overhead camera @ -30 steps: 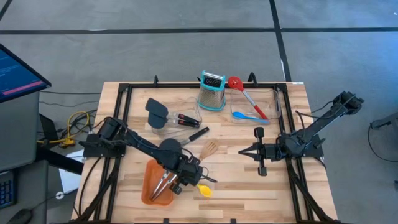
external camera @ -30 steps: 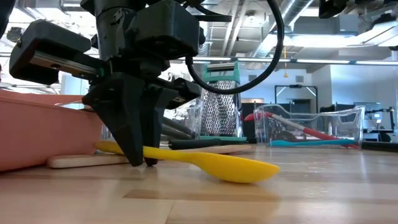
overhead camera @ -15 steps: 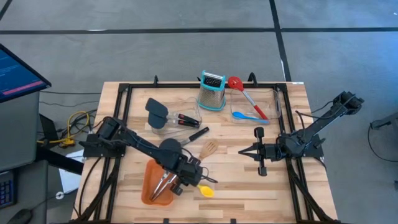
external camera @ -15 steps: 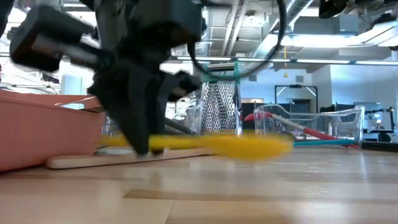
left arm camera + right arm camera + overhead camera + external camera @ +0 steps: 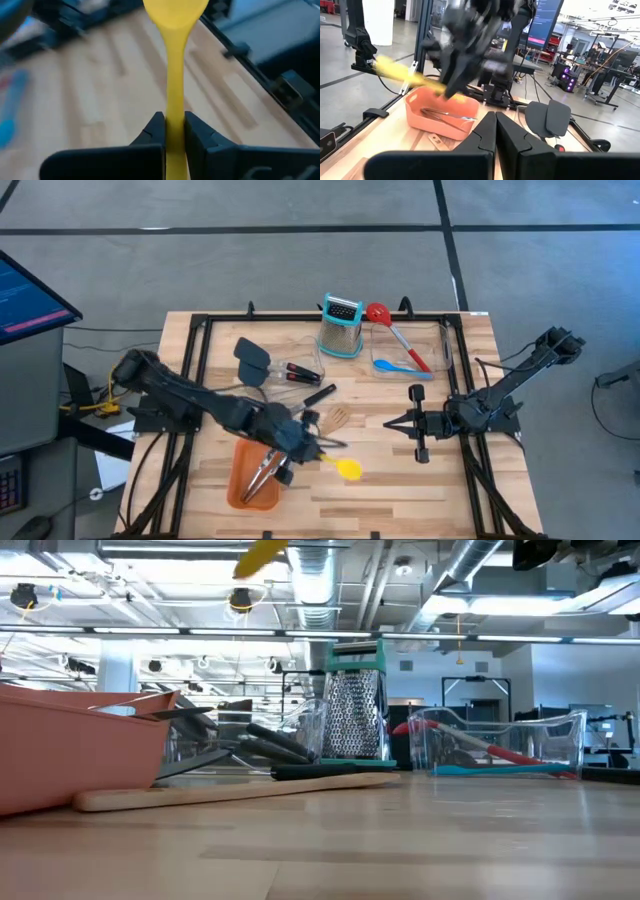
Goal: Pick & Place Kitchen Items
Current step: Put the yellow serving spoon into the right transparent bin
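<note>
High view: the left gripper [image 5: 308, 442] sits at lower centre of the frame, just right of the orange tray [image 5: 240, 472], its fingers clamped on the handle of a yellow spoon [image 5: 343, 467] whose bowl points toward the lower right. Steel tongs [image 5: 264, 473] lie inside the tray. A wooden spatula [image 5: 336, 419] lies just above the gripper. At upper centre stand a black spatula [image 5: 252, 362], two black-handled tools [image 5: 303, 373] and a box grater [image 5: 341, 326]. A clear bin [image 5: 442, 350] at upper right holds a red slotted spoon [image 5: 394, 330] and a blue spoon [image 5: 396, 367]. The right gripper [image 5: 392, 423] waits at centre right, over the table [image 5: 420, 490].

Low view: the spoon shows only as a yellow tip at the top edge, left of centre, well clear of the table surface. The tray fills the left edge, the wooden spatula lies flat along the centre, the grater stands behind it, and the bin is at right.

Left wrist view: both dark fingers [image 5: 156, 128] press against the yellow handle, which runs up the middle of the frame to the bowl at the top edge.

Right wrist view: this arm's fingers [image 5: 487, 131] lie together at lower centre with nothing between them. Farther off, the left arm carries the spoon above the tray, at centre left.
</note>
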Tool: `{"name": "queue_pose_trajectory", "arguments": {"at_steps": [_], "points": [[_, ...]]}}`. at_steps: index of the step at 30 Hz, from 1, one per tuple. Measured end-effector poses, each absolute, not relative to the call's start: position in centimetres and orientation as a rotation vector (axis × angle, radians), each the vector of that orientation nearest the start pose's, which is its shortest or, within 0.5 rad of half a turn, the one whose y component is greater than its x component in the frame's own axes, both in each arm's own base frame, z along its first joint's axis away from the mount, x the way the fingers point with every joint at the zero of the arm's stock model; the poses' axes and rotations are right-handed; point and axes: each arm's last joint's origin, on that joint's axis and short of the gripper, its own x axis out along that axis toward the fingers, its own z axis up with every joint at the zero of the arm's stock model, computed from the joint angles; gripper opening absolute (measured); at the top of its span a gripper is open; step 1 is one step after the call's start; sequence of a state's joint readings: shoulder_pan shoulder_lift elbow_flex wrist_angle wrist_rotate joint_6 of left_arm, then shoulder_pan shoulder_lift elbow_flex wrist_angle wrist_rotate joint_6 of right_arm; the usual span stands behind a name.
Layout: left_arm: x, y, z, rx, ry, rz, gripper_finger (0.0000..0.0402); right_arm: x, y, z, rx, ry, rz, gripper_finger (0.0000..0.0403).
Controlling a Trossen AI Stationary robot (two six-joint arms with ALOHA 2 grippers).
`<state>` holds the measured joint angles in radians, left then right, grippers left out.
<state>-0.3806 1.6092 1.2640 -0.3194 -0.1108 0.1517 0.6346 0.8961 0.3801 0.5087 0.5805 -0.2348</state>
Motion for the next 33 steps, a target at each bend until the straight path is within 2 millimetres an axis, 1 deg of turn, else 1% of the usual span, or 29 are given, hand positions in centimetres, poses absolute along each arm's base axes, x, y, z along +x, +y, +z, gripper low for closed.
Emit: {"name": "queue_pose_trajectory", "arguments": {"at_steps": [4, 7, 10, 15, 18, 22, 24, 27, 30, 33], "points": [[32.0, -11.8, 31.0, 0.332, 0.537, -0.201, 0.0007, 16.2, 10.0, 24.0, -0.239, -0.001, 0.054, 0.0000], [31.4, -10.6, 32.4, 0.338, 0.499, -0.137, 0.0007, 16.2, 10.0, 24.0, -0.239, -0.001, 0.054, 0.0000], [31.3, -9.1, 33.1, 0.322, 0.481, -0.091, 0.0007, 16.2, 9.9, 24.1, -0.234, -0.007, 0.052, 0.0000], [32.1, -6.7, 33.3, 0.340, 0.467, -0.026, 0.0007, 16.5, 9.6, 24.6, -0.204, -0.050, 0.027, 0.0000], [33.0, -5.2, 33.6, 0.319, 0.408, 0.026, 0.0007, 16.8, 9.4, 24.7, -0.192, -0.065, 0.007, 0.0000], [34.2, -2.9, 34.3, 0.258, 0.284, 0.025, 0.0007, 17.4, 9.1, 24.6, -0.182, -0.080, -0.029, 0.0000], [35.0, -2.0, 34.3, 0.236, 0.235, 0.043, 0.0007, 17.9, 8.8, 24.7, -0.165, -0.105, -0.056, 0.0000], [36.0, -1.1, 33.4, 0.230, 0.232, 0.067, 0.0007, 18.5, 8.5, 24.7, -0.150, -0.123, -0.106, 0.0000], [37.1, -0.8, 32.0, 0.233, 0.261, 0.089, 0.0007, 18.9, 8.1, 24.5, -0.138, -0.120, -0.202, 0.0000], [38.3, -1.1, 30.6, 0.244, 0.268, 0.136, 0.0007, 19.2, 7.7, 24.2, -0.115, -0.104, -0.319, 0.0000]]}}
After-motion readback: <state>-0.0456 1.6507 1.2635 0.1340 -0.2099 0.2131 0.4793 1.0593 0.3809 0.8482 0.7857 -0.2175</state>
